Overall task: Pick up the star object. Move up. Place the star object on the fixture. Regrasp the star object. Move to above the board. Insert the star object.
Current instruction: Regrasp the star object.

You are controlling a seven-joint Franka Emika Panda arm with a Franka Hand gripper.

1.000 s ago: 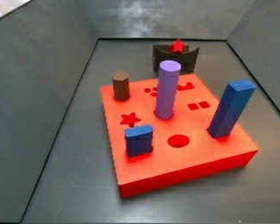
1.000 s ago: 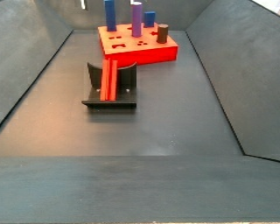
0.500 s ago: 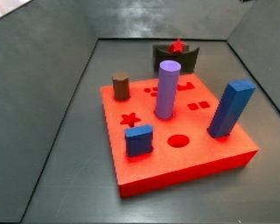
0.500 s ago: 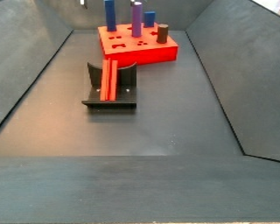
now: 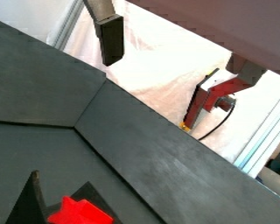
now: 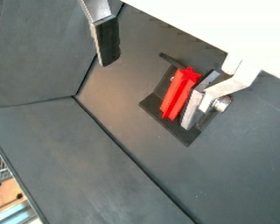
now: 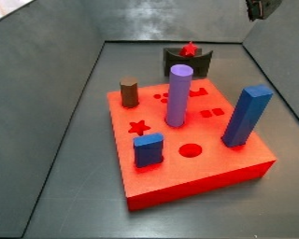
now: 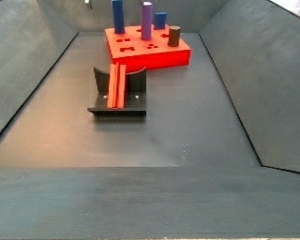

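Note:
The red star object (image 8: 116, 86) lies along the dark fixture (image 8: 131, 98) on the floor, short of the red board (image 8: 178, 56). In a side view only its star-shaped end (image 7: 189, 49) shows above the fixture (image 7: 190, 65). The board's star hole (image 7: 139, 127) is empty. My gripper (image 7: 258, 7) hangs high above, at the picture's upper edge. In both wrist views it is open and empty (image 6: 160, 66) (image 5: 171, 57), and in the second the star (image 6: 178, 92) is far below between the fingers (image 6: 105, 39).
On the board (image 7: 227, 168) stand a purple cylinder (image 7: 178, 93), a tall blue block (image 7: 247, 117), a brown cylinder (image 7: 128, 92) and a short blue block (image 7: 147, 149). Sloped grey walls (image 8: 40, 75) ring the dark floor (image 8: 165, 141).
My gripper has turned, and more of it shows in the upper right corner of a side view than a second ago. The star, fixture and board have not moved.

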